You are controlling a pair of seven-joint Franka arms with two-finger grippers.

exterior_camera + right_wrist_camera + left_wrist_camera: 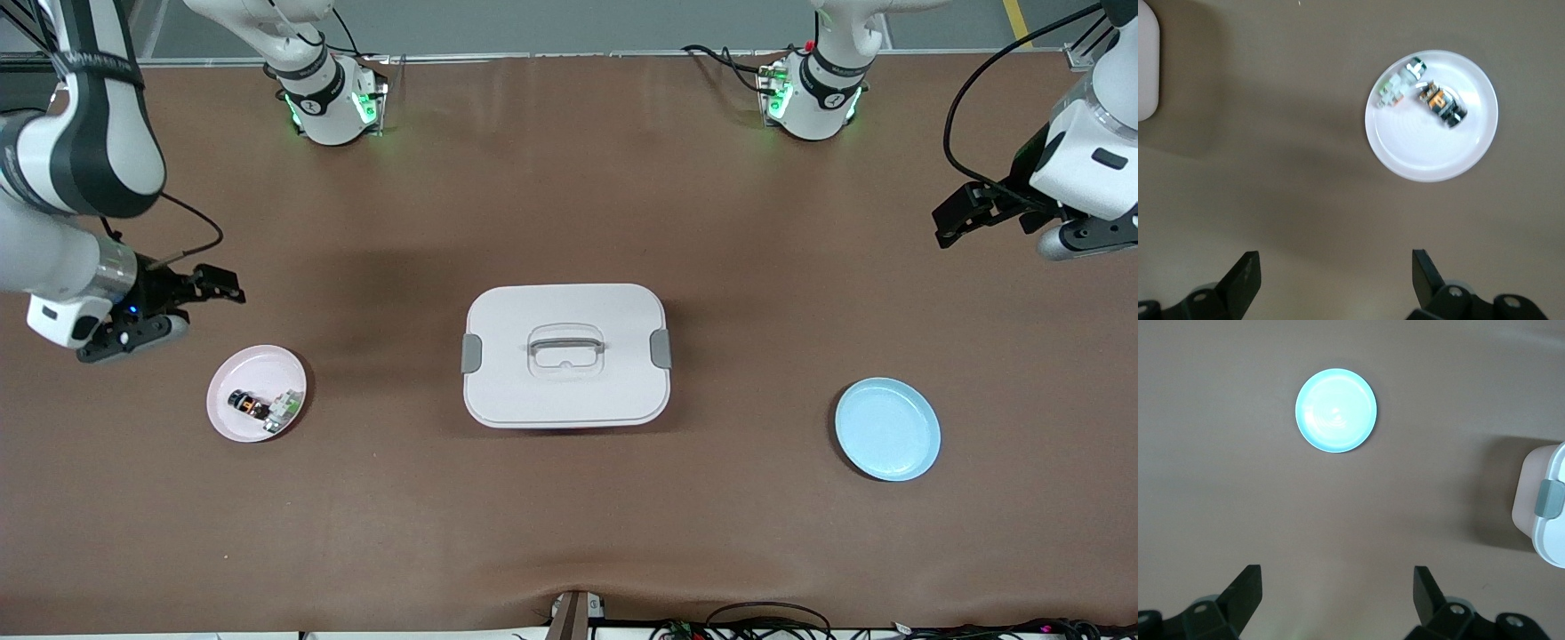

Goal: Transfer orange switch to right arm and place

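The orange switch (247,404), a tiny black block with an orange face, lies in a pink plate (267,366) toward the right arm's end of the table. A small greenish-white part (283,411) lies beside it in the same plate. My right gripper (224,286) hangs open and empty over bare table next to that plate. Its wrist view shows the switch (1441,104) and the plate (1425,155) past the open right gripper (1336,263). My left gripper (948,222) is open and empty over the table's other end. The left gripper (1338,577) holds nothing.
A white lidded box (566,356) with grey latches and a handle stands mid-table. An empty light-blue plate (887,429) lies toward the left arm's end, also seen as the blue plate (1336,410) from the left wrist. Cables run along the table's near edge.
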